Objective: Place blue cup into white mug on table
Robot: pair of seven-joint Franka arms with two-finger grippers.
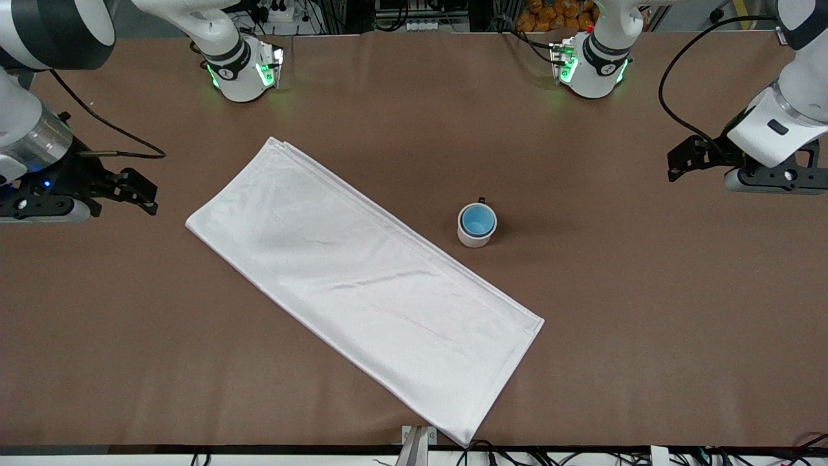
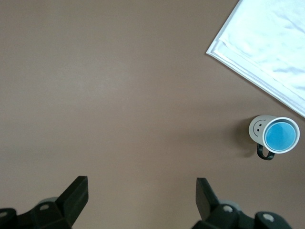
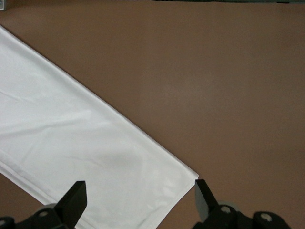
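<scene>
the blue cup (image 1: pixel 478 221) already sits inside the white mug (image 1: pixel 477 226), and the mug stands upright on the table (image 1: pixel 647 323), just beside the long edge of the big white cloth (image 1: pixel 362 285), toward the left arm's end of that cloth. the task looks done. the left gripper (image 1: pixel 687 163) hangs over bare table at the left arm's end, well apart from the mug, with its fingers spread wide and nothing in them. the right gripper (image 1: pixel 132 191) hangs over the table at the right arm's end, near a corner of the cloth, and its fingers are wide too, holding nothing. both arms seem to be waiting. the blue cup looks like thin plastic, so it is likely light, a bit bendy and smooth, and could slip if pinched softly. only its rim shows now, so the rim wall is the one place to take it. the mug looks hard and heavier, and may chip if knocked. its small black handle (image 2: pixel 265 153) is tiny, so gripping across the mug's body seems safer.
</scene>
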